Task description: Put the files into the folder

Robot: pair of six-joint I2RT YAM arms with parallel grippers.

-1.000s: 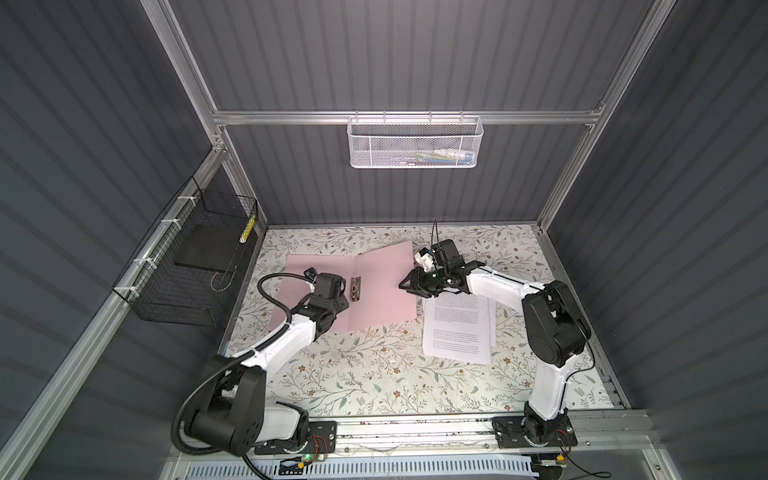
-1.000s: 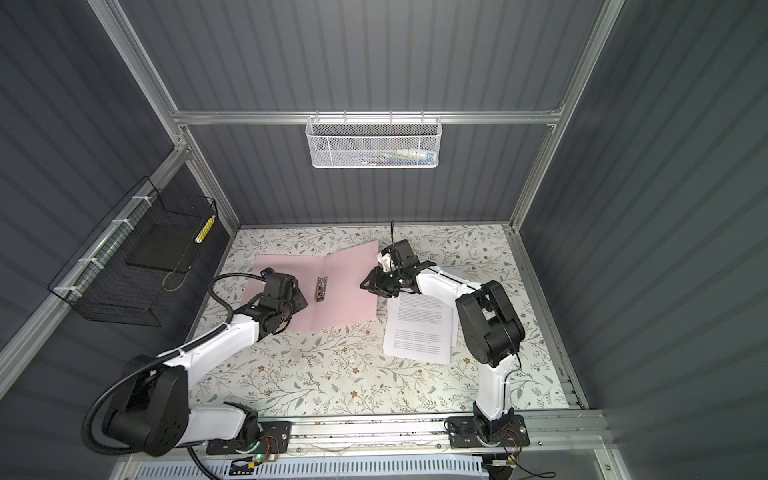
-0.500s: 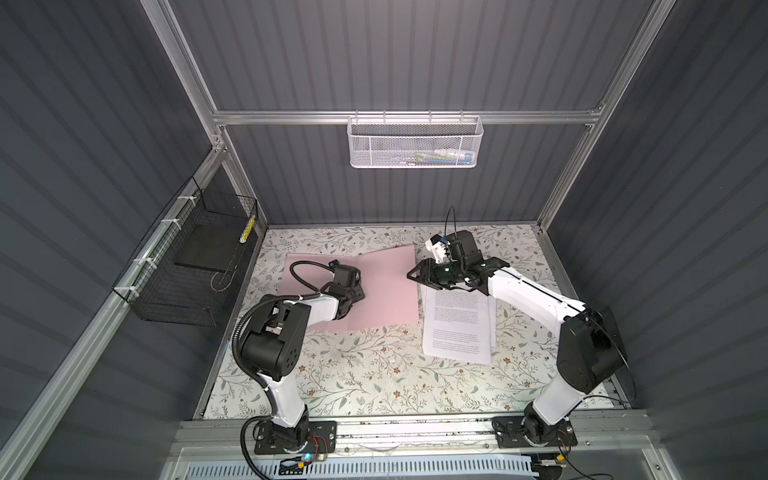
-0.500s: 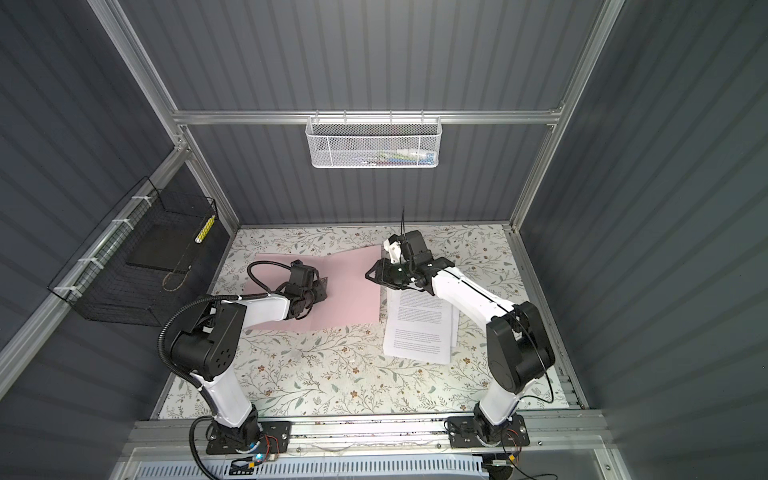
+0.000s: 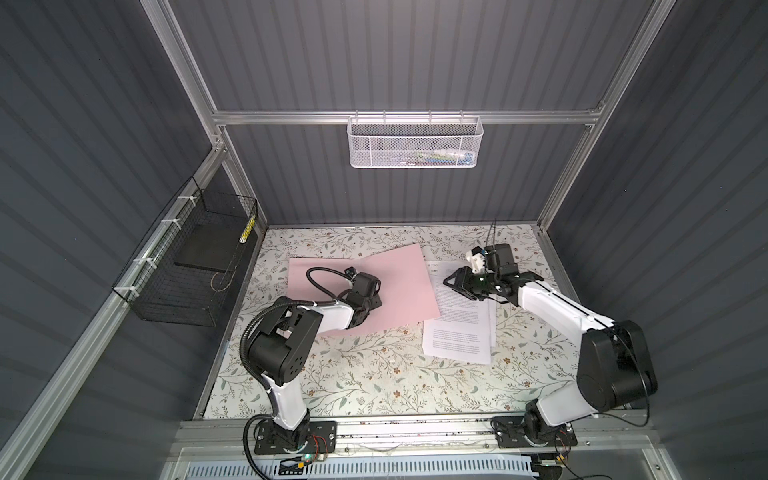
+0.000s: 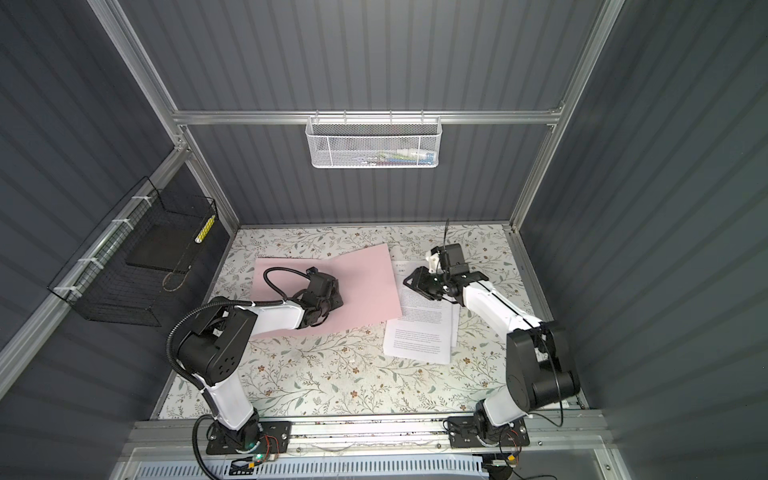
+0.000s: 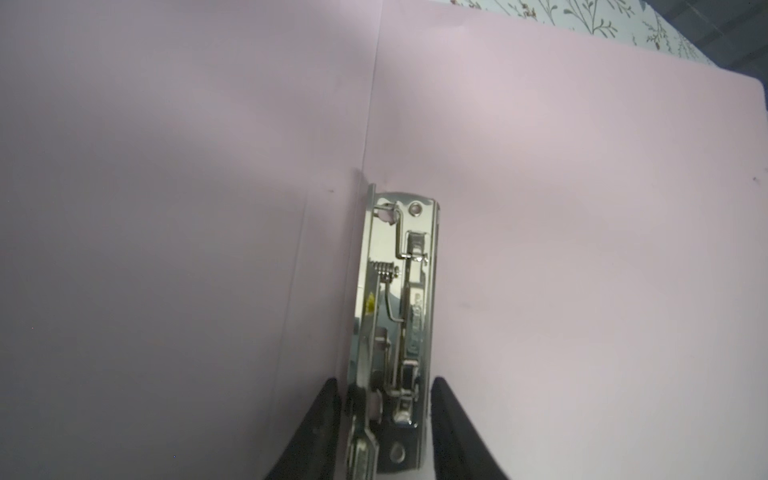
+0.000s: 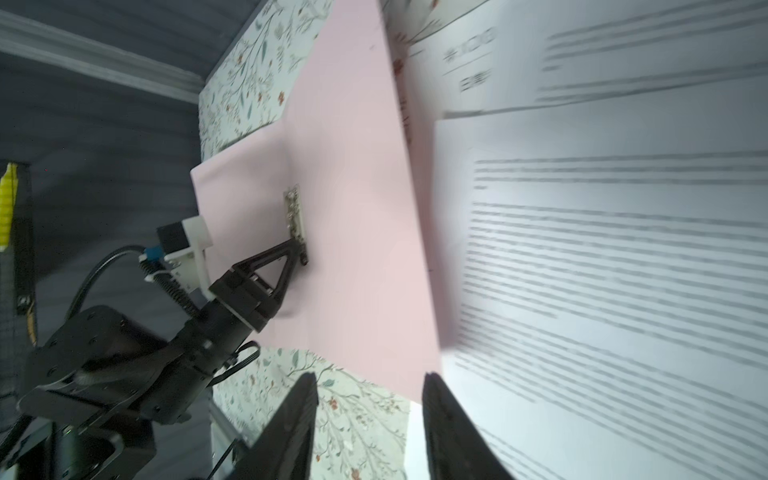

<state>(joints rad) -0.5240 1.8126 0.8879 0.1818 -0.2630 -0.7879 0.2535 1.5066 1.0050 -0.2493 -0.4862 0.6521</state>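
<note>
Left claw [image 7: 384,380] straddles the folder's [image 5: 399,282] clip [image 7: 399,291], grip unclear; right claw [image 8: 370,376] gapes empty. Papers [image 5: 457,345] at three o'clock: limp, slippery; pinch an edge.

Dark grey ribbed walls [image 5: 395,62] close me in on three sides, held in a pale aluminium frame [image 5: 291,117] whose rear crossbar carries a white mesh basket [image 5: 415,143] with small blurred items inside. On the wall at my left hangs a black wire basket [image 5: 166,299] holding a dark flat slab [image 5: 208,249] and a yellow strip [image 5: 248,230] against its wire side. My bench [image 5: 374,374] wears a pale cloth printed with leafy sprigs and small flowers, evenly lit, with a metal rail [image 5: 415,432] along its front edge.
</note>
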